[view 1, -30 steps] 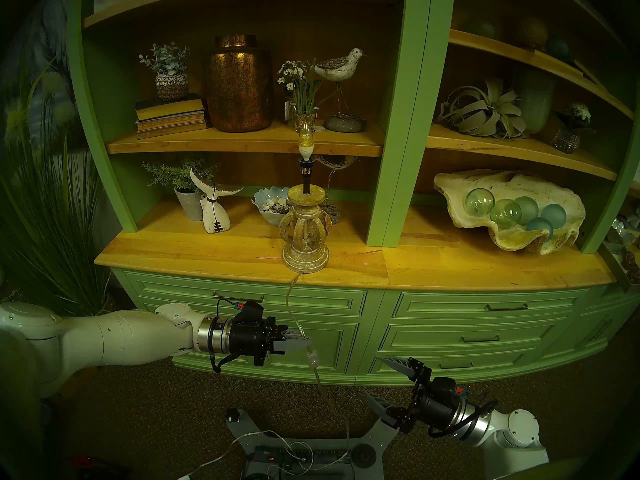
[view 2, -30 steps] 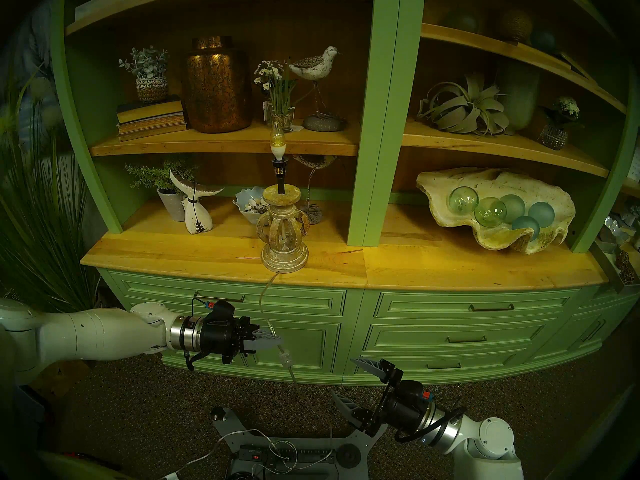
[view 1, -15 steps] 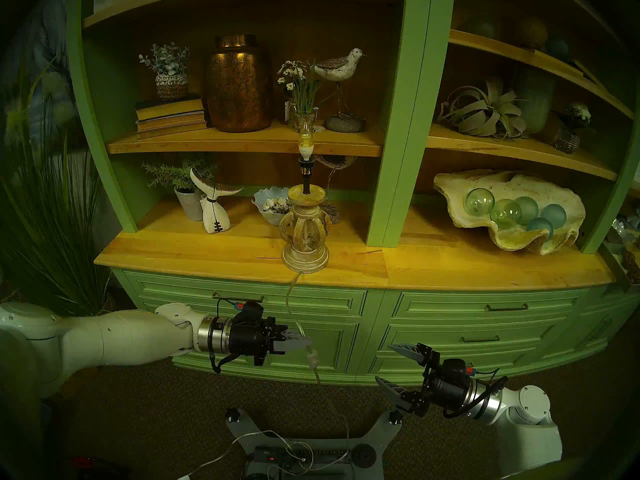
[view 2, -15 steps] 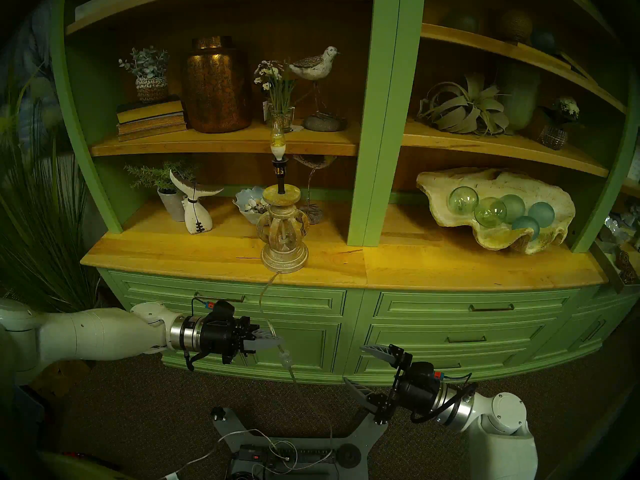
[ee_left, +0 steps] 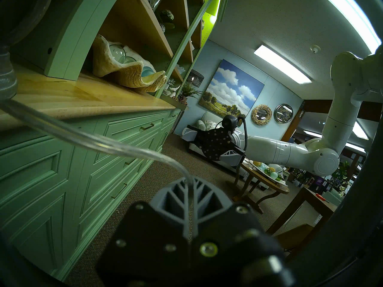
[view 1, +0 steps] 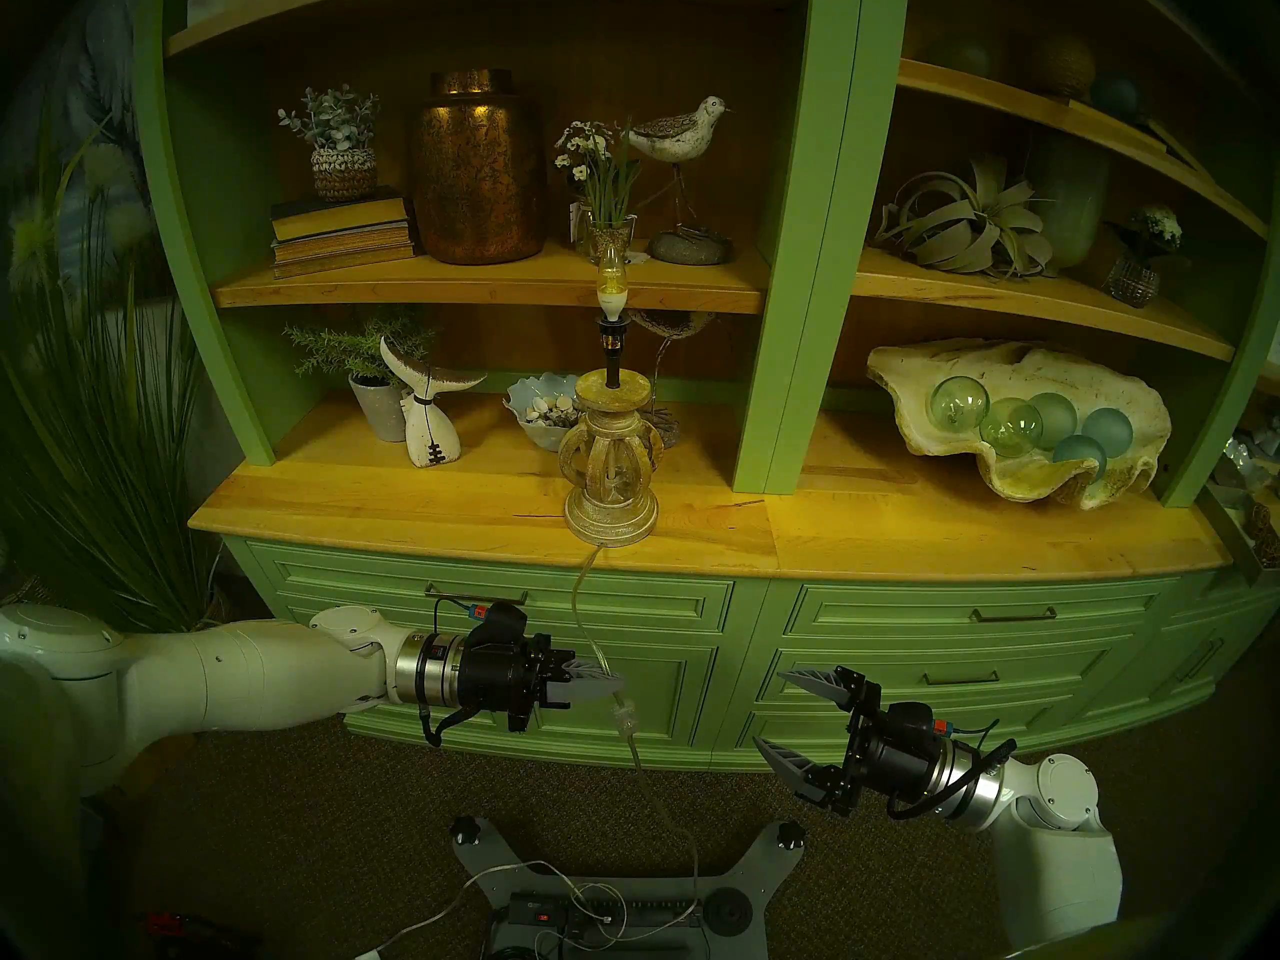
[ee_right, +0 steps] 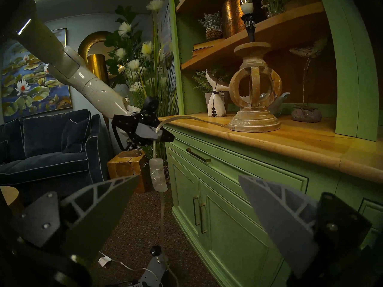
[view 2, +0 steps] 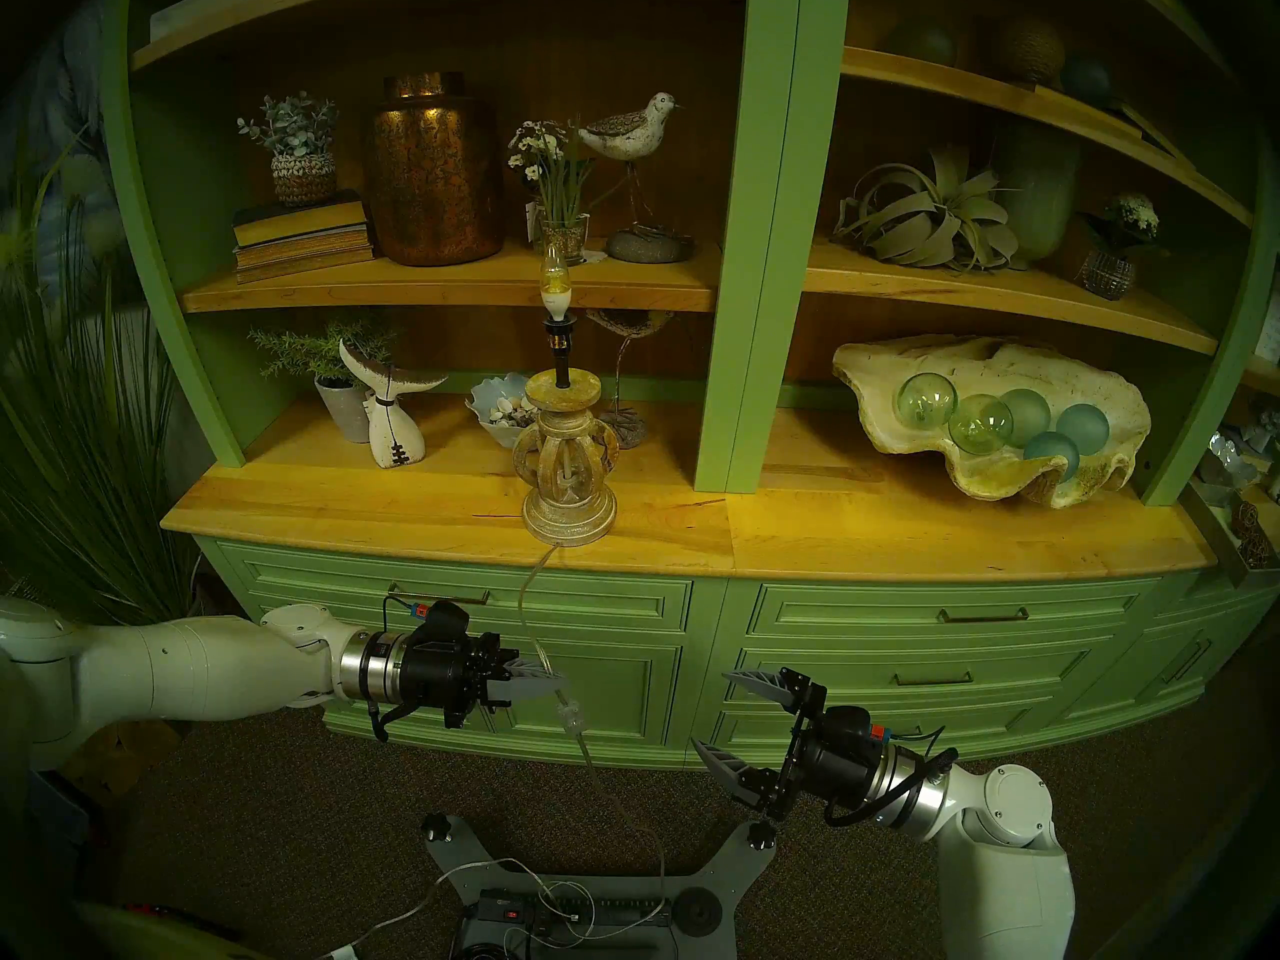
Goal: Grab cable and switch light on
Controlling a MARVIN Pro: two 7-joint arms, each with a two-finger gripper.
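Note:
The clear cable [view 1: 580, 616] hangs from the whitewashed wooden lamp base [view 1: 611, 484] over the counter edge. My left gripper [view 1: 613, 685] is shut on the cable just above the clear inline switch [view 1: 625, 713], which also shows in the right wrist view [ee_right: 158, 174]. The cable runs into the shut fingers [ee_left: 176, 195] in the left wrist view. The bulb [view 1: 609, 276] stands on its black stem and looks unlit. My right gripper [view 1: 767, 708] is open and empty. It points at the switch from the right, a short way off, and shows in its own view [ee_right: 188, 176].
Green cabinet drawers [view 1: 921, 674] stand right behind both grippers, under the wooden counter [view 1: 415, 508]. Below the switch the cable falls to a power strip [view 1: 596, 913] on my grey base. Tall grass plant [view 1: 104, 418] at left. Shell bowl [view 1: 900, 397] on the counter at right.
My right gripper, still open, has risen and shifted slightly right, to about the switch's height. The left gripper, cable and lamp have not moved.

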